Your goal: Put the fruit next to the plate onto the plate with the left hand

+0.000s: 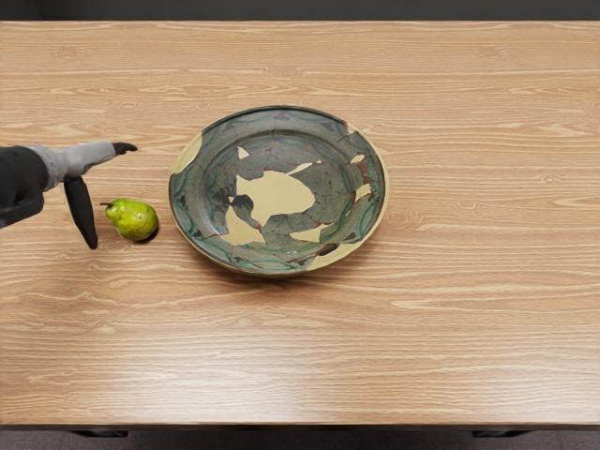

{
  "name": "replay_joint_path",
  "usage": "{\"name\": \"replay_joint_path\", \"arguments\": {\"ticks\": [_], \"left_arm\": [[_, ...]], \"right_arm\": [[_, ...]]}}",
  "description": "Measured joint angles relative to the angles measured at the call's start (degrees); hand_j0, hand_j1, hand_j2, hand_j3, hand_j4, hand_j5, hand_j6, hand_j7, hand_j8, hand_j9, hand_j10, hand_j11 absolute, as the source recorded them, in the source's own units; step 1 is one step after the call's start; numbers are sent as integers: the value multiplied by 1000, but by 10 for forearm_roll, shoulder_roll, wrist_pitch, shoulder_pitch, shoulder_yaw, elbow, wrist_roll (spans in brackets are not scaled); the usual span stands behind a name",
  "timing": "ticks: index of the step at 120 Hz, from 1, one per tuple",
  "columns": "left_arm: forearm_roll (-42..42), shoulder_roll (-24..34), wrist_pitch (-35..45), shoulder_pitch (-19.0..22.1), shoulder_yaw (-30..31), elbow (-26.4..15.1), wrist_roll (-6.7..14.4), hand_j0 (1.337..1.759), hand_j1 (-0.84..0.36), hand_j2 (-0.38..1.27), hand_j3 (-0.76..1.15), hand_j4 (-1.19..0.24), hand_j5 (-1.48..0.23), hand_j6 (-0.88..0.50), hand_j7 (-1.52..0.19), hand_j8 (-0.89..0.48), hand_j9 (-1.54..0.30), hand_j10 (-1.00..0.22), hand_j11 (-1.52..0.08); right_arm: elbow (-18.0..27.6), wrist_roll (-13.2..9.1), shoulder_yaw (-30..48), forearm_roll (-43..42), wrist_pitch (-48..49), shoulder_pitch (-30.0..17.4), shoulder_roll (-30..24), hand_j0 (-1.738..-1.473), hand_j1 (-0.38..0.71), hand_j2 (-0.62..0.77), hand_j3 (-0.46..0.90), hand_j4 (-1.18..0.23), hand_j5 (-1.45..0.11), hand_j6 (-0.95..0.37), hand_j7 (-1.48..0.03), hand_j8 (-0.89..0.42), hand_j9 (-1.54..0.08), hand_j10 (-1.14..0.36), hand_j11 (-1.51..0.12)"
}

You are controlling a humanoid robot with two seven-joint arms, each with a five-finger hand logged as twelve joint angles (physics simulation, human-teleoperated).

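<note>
Just left of the plate (373,221), clear of its rim: one green pear (132,219), stem end turned away from the plate toward your left hand (75,172), which hangs just beyond the pear, fingers spread, holding nothing; right hand unseen.

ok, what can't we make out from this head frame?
- Left robot hand, head view: only two dark-tipped digits show, spread apart. The hand itself hides the others, and the left edge cuts off the arm.
- Pear: its own body hides the underside and far side.
- Plate: the underside is hidden against the table.
- Right arm: outside the frame.
</note>
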Motion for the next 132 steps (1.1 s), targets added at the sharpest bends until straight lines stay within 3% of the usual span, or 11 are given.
{"name": "replay_joint_path", "arguments": {"ticks": [44,118,132], "left_arm": [[36,-26,2,22,1,2,0,1658,293,12,0,-55,-64,-57,-64,-56,-64,-54,-63],[101,-42,15,54,1,19,0,1658,85,48,0,-229,-290,-231,-290,-231,-290,-228,-290],[115,-71,23,55,1,29,0,1658,70,51,0,-241,-306,-243,-306,-242,-306,-240,-305]], "right_arm": [[0,0,0,0,0,-1,0,-1658,-349,0,0,0,0,-1,0,0,0,0,0],[0,0,-1,0,0,-1,0,-1658,-349,0,0,0,0,0,0,0,0,0,0],[0,0,-1,0,0,-1,0,-1658,-349,0,0,0,0,0,0,0,0,0,0]]}}
